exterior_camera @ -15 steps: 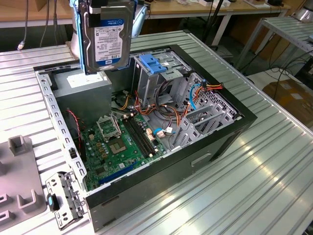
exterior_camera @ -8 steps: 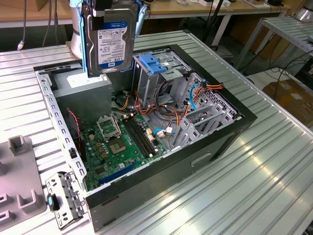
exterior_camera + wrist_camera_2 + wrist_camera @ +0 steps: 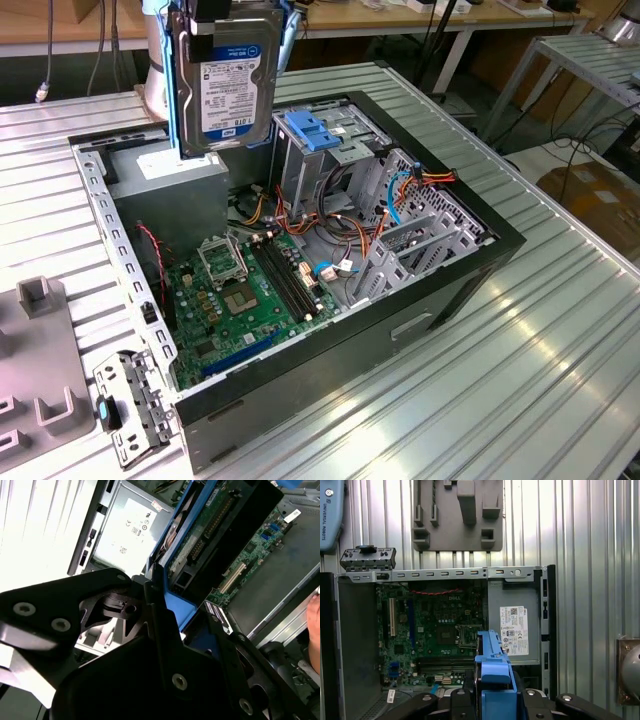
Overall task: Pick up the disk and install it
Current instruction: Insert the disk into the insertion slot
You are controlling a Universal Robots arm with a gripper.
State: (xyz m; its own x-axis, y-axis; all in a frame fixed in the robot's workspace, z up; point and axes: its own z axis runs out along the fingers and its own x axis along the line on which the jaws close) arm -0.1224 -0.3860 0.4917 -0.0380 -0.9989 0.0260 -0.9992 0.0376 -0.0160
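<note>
The disk (image 3: pixel 225 85) hangs upright above the open computer case (image 3: pixel 440 290), its white and blue label facing the exterior camera and blue rails along its edges. My gripper (image 3: pixel 235 28) is shut on its upper end. The disk's lower edge hovers just over the grey power-supply box (image 3: pixel 175 185) at the case's back corner, beside the metal drive cage (image 3: pixel 330 160). In the first wrist view the disk (image 3: pixel 492 672) shows edge-on between my gripper's (image 3: pixel 492 702) fingers. In the second wrist view the disk's (image 3: pixel 200 540) circuit-board side shows past my gripper (image 3: pixel 187 612).
A blue plastic bracket (image 3: pixel 308 130) lies atop the drive cage. The motherboard (image 3: pixel 250 290) and loose cables (image 3: pixel 330 235) fill the case floor. A grey fixture plate (image 3: pixel 35 380) and a detached metal panel (image 3: pixel 130 405) lie on the ribbed table at the exterior view's left.
</note>
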